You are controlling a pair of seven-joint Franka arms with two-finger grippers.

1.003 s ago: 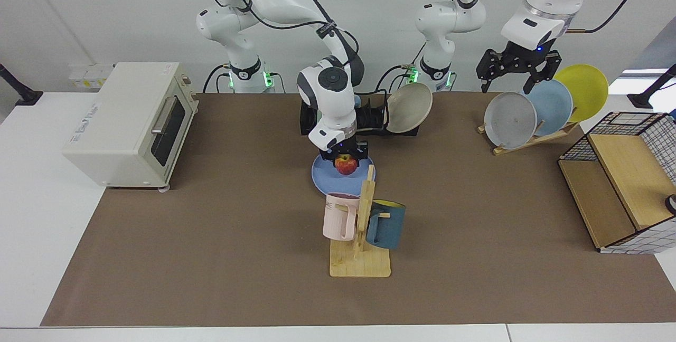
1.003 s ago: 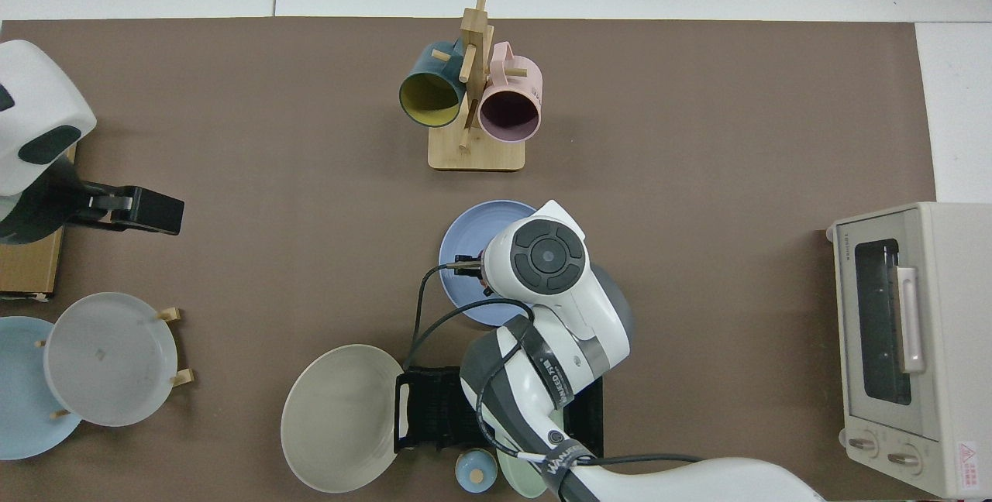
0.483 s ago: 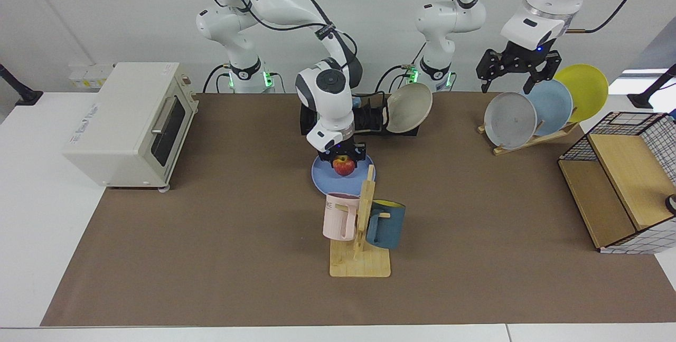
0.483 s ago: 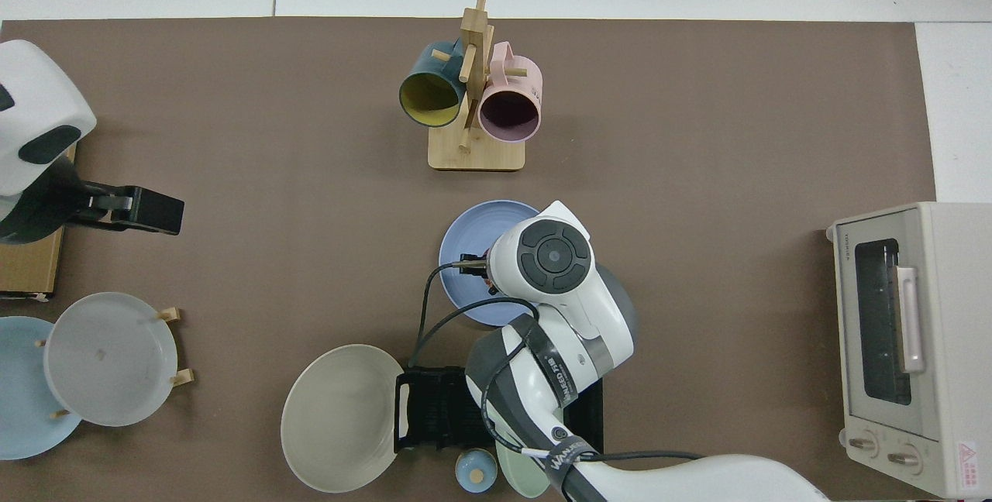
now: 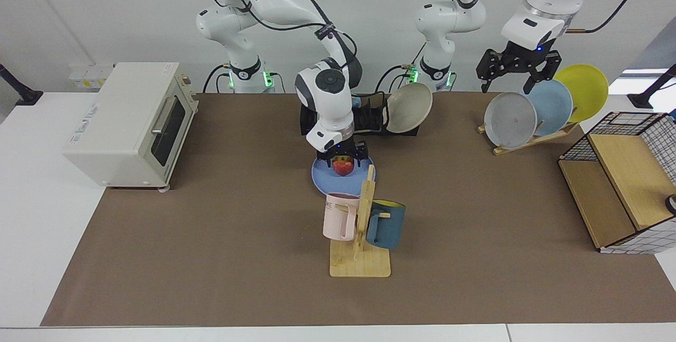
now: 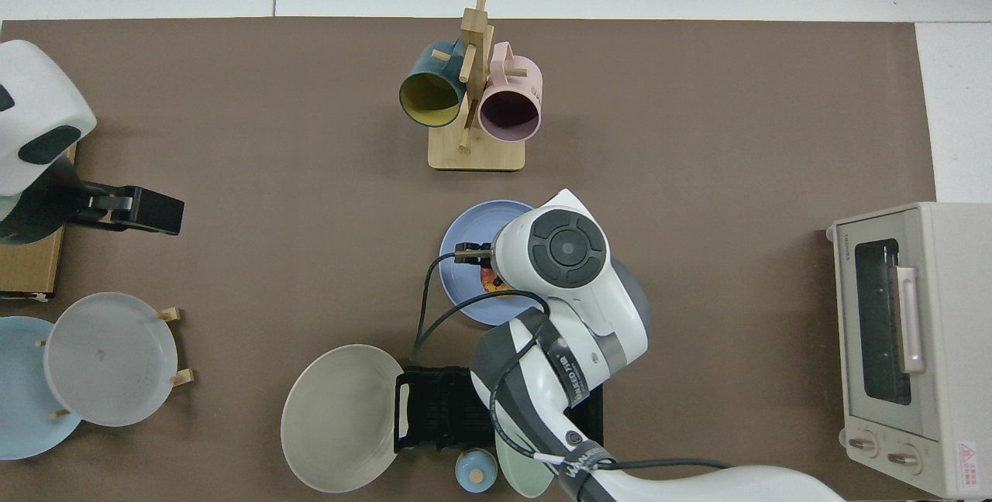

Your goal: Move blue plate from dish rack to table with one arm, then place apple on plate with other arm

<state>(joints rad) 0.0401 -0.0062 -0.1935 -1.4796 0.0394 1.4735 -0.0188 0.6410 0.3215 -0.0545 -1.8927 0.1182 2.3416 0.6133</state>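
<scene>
The blue plate (image 5: 322, 179) (image 6: 471, 232) lies flat on the brown sheet of the table (image 5: 211, 257), just in front of the black dish rack (image 5: 371, 119) (image 6: 440, 410). The apple (image 5: 343, 168) rests on the plate's middle; in the top view only a sliver of the apple (image 6: 490, 280) shows beside the wrist. My right gripper (image 5: 344, 161) stands straight over the apple, open, one finger on each side of it. My left gripper (image 5: 518, 66) (image 6: 138, 209) waits open and empty high above the table, in front of the wooden plate stand.
A wooden mug tree (image 5: 361, 236) with a pink and a dark blue mug stands right in front of the plate. A beige plate (image 5: 409, 107) leans in the dish rack. A toaster oven (image 5: 129, 123) is at one end, a wire-and-wood crate (image 5: 620, 183) at the other.
The right gripper's fingers have spread off the apple and the hand has risen slightly. The apple now rests on the blue plate. The left arm has not moved.
</scene>
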